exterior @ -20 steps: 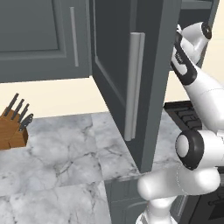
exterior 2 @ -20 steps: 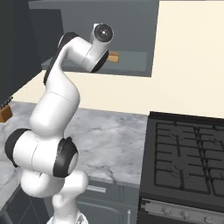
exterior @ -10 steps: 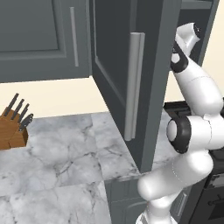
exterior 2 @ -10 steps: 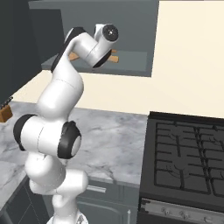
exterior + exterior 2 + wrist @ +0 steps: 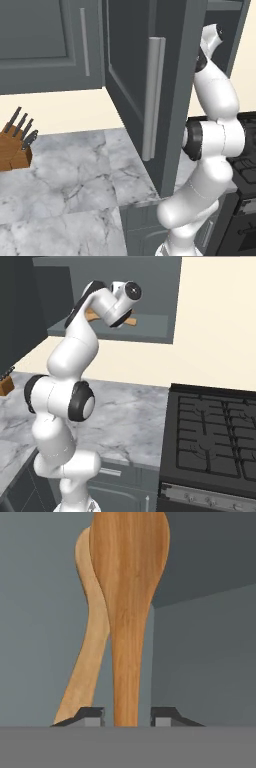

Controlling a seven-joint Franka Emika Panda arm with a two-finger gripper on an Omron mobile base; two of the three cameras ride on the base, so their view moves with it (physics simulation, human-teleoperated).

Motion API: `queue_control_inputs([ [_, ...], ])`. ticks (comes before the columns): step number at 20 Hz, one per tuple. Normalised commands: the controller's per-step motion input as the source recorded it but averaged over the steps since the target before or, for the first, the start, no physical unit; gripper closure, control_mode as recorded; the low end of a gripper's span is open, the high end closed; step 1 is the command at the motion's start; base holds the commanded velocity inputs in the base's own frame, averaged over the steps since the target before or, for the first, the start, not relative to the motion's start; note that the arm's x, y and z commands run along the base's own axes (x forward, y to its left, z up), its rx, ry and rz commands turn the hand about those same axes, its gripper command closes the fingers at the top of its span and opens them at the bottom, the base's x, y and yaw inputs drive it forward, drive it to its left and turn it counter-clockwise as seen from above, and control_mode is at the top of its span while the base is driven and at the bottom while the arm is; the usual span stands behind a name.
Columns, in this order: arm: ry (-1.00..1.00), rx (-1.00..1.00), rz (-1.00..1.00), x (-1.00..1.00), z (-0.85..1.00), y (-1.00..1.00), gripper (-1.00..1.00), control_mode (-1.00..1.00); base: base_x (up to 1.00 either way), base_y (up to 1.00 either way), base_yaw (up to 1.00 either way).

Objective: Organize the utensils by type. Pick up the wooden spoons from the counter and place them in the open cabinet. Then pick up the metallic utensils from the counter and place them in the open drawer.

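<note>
My gripper [image 5: 128, 716] is shut on the handle of an orange-brown wooden spoon [image 5: 129, 597], whose oval bowl points away from the hand. A second, paler wooden spoon [image 5: 90, 637] lies just behind it to the left, inside the open cabinet [image 5: 150, 326]. In the right base view the hand is up at the cabinet's shelf, with spoon wood [image 5: 91, 315] showing on either side of the wrist. The cabinet's door [image 5: 130, 75] stands open and hides the hand in the left base view. The metallic utensils and the drawer are out of view.
The marble counter [image 5: 75, 175] runs below the cabinet, with a wooden knife block [image 5: 15, 145] at its left end. A black stove [image 5: 215, 436] adjoins the counter on the right. The open door's long bar handle [image 5: 152, 100] hangs over the counter's front.
The arm has straightened upward and the hand has shifted right along the cabinet shelf, carrying the wooden spoon with it. The grip has not changed.
</note>
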Motion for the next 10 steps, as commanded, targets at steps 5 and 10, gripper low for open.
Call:
queue_control_inputs([
  [5, -0.09, -0.01, 0.00, 0.33, -0.07, 0.00, 1.00, -1.00, 0.00, 0.00, 0.00],
  [10, -0.10, -0.04, 0.00, 0.09, -0.11, 0.00, 1.00, -1.00, 0.00, 0.00, 0.00],
])
